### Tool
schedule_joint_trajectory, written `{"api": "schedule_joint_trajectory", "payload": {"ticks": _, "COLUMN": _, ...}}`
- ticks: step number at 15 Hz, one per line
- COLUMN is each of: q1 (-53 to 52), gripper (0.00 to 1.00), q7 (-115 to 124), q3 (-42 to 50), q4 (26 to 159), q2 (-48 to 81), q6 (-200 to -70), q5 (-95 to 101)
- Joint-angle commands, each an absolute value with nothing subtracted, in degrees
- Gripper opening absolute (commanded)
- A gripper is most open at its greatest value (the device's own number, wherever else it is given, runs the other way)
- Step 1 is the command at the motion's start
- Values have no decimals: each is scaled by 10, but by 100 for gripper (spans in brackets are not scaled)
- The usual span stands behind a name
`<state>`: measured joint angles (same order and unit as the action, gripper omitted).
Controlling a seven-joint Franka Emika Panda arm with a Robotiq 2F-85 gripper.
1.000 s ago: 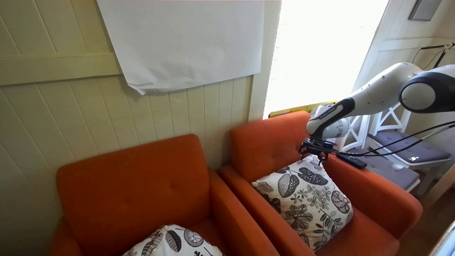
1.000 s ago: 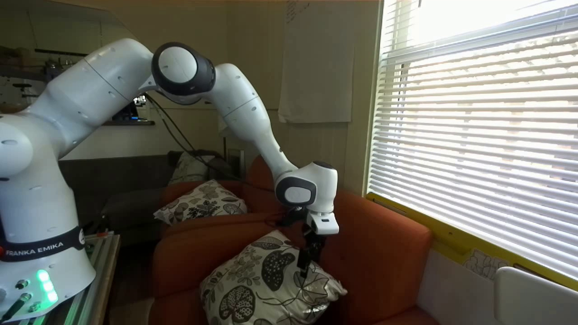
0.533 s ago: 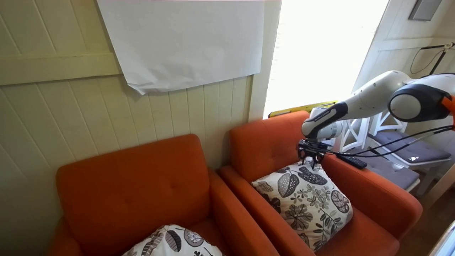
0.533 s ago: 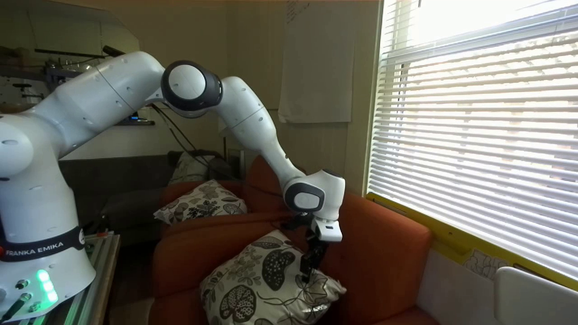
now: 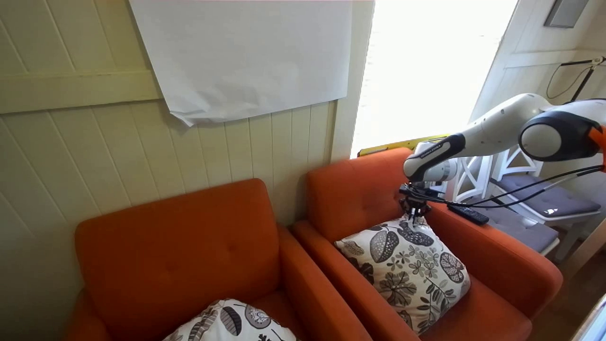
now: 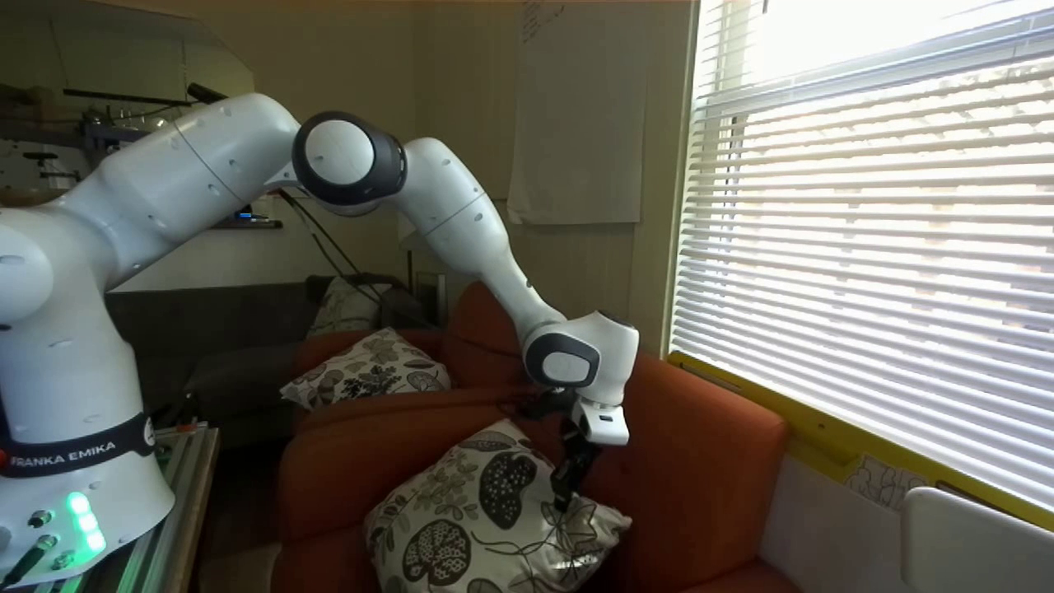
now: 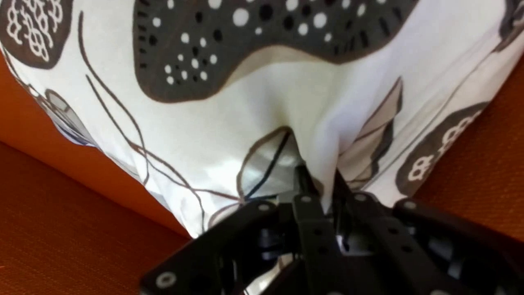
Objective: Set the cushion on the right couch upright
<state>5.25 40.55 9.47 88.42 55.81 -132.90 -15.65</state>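
Hand: fingertips set close together, pinching a raised fold of white fabric near one corner of the cushion; how deep the fold sits in the grip is hidden.
Cushion: on the seat of the right couch, lying aslant rather than upright, the pinched corner towards the backrest; another corner appears to meet the near side of the inner armrest, contact not confirmed.
Step at the cushion: judged to be the securing of the grip; raising and standing it not yet done.
Next move for the hand: judged to call for a lift by the pinched corner, then a swing towards the backrest, so that a lower edge bears on the seat. A slow pull is advised; loose cover may slip and soft filling may sag.
Remote: on the outer armrest, near the hand; could be knocked by a wide swing.
Second armchair: matching orange, beside the right couch; bears the matching pillow, outside the job.
Window blinds: behind the right couch, slats hanging across the glass.
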Motion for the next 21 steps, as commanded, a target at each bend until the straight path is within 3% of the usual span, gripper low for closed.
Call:
{"api": "schedule_joint_trajectory", "payload": {"ticks": 1, "q1": 90, "gripper": 1, "q7": 341, "q3": 59, "q4": 942, "q2": 520, "q6": -1388, "q5": -192}}
{"api": "schedule_joint_trajectory", "payload": {"ticks": 7, "q1": 169, "gripper": 3, "q7": 181, "q3": -22, "q4": 1129, "q2": 409, "q6": -1597, "q5": -324}}
{"api": "schedule_joint_trajectory", "payload": {"ticks": 12, "q1": 352, "gripper": 3, "q7": -21, "q3": -225, "q4": 1233, "q2": 349, "q6": -1745, "q5": -482}}
{"api": "schedule_joint_trajectory", "payload": {"ticks": 21, "q1": 743, "gripper": 3, "q7": -413, "q3": -590, "q4": 1224, "q2": 275, "q6": -1730, "q5": -842}}
